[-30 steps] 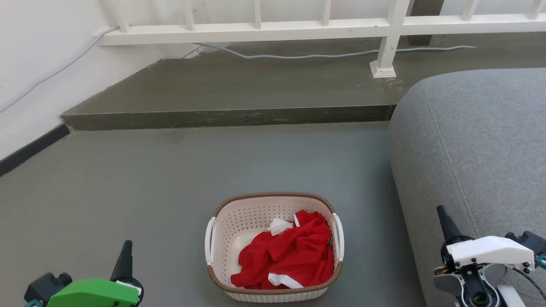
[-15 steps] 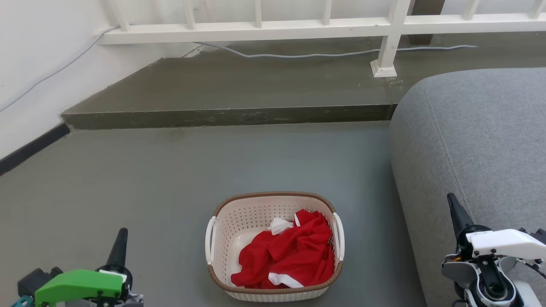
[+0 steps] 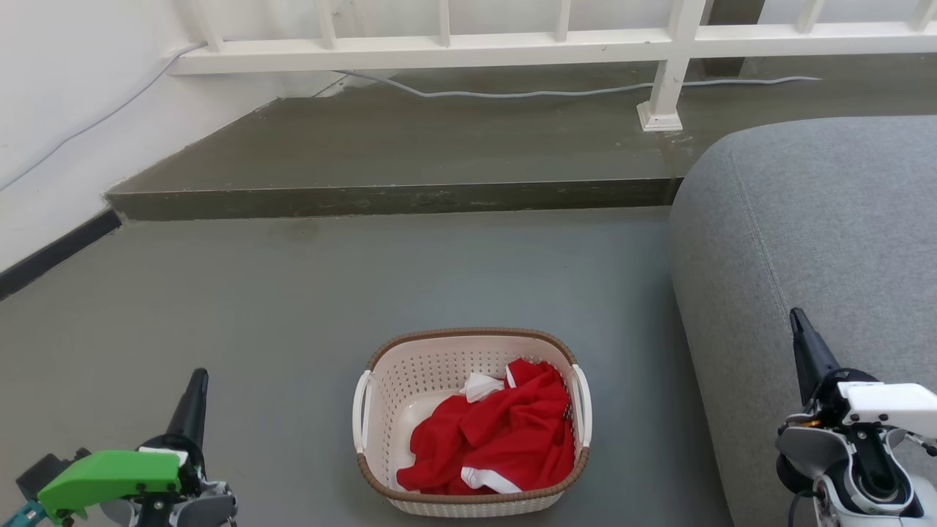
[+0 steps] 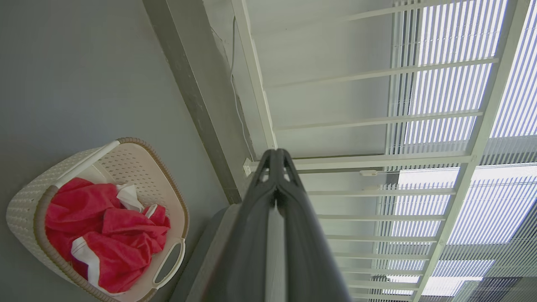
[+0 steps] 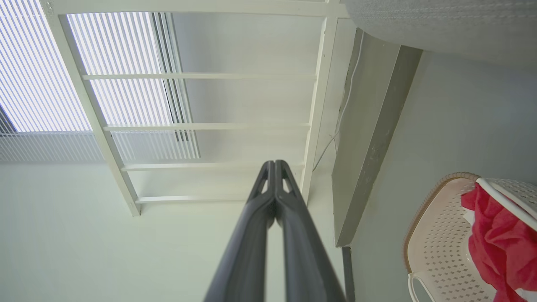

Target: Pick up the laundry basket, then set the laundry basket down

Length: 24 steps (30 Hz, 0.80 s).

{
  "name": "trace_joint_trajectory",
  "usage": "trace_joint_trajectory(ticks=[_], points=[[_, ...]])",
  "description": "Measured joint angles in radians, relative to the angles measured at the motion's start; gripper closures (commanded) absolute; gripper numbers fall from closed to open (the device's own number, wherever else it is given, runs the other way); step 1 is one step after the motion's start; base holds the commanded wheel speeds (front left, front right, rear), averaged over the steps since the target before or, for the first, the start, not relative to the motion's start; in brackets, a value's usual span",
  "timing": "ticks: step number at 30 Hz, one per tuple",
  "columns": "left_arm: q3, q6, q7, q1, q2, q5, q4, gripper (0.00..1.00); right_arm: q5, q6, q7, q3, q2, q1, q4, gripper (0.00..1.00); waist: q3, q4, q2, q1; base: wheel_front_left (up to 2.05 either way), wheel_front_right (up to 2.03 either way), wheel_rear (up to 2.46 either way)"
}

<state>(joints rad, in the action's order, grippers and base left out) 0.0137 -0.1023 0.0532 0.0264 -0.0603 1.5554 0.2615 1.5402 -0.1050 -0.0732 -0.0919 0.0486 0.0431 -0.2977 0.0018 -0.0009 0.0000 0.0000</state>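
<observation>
The laundry basket (image 3: 410, 366) stands on the grey floor at the bottom middle of the head view, cream-white and perforated, with a brown rim, white side handles and a red garment inside. It also appears at the lower left of the left wrist view (image 4: 138, 159) and the lower right of the right wrist view (image 5: 436, 235). My left gripper (image 3: 196, 388) is well to the basket's left, shut and empty. My right gripper (image 3: 801, 329) is far to its right, over the sofa, shut and empty. Both point away from me, fingers (image 4: 275, 163) pressed together.
A grey sofa (image 3: 820, 234) fills the right side, close to the basket. A raised concrete step (image 3: 395, 197) runs across behind, with a white railing (image 3: 512, 47) and a cable (image 3: 512, 94) on it. A white wall (image 3: 51, 110) stands on the left.
Both grippers have spread outward, away from the basket: the left one up and to the left, the right one up and to the right. The basket has stayed put.
</observation>
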Motion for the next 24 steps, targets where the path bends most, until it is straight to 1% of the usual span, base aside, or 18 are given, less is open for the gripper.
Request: trace_joint_trajectory(ticks=[7,24], points=[[0.017,-0.018,0.017,0.020,0.000,0.078,0.009,1.00,0.071,-0.011,-0.017,-0.026,0.000,0.012,0.006,1.00,0.001,0.001,0.0000,0.0000,0.00,0.00,0.00],[0.018,-0.018,0.018,0.021,0.000,0.078,0.015,1.00,0.071,-0.012,-0.024,-0.027,0.000,0.012,0.007,1.00,0.001,0.001,0.0000,0.0000,0.00,0.00,0.00]])
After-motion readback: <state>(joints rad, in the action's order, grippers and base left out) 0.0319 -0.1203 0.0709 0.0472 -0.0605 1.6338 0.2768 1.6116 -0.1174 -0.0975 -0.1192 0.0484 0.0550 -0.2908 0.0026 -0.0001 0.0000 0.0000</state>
